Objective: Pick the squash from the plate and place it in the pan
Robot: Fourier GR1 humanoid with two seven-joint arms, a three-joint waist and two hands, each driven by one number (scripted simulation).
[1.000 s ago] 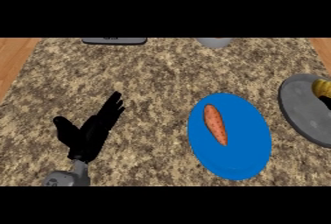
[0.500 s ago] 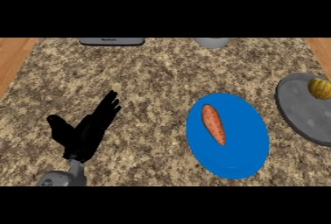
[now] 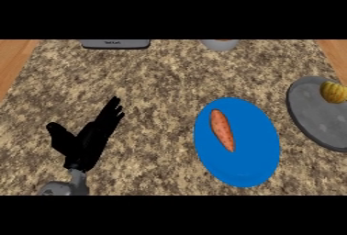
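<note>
Open counter (image 3: 163,82) between left hand (image 3: 85,140) and plate (image 3: 254,156); pan (image 3: 311,119) beside plate.

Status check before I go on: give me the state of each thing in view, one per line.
Left robot hand: open, fingers straight, holding nothing, over the counter's left side.
Right robot hand: not in view.
Blue plate: flat on the counter, holding the orange vegetable.
Orange vegetable: lying on the blue plate, untouched.
Grey pan: at the right edge, partly cut off.
Yellow item: sitting in the grey pan.
</note>
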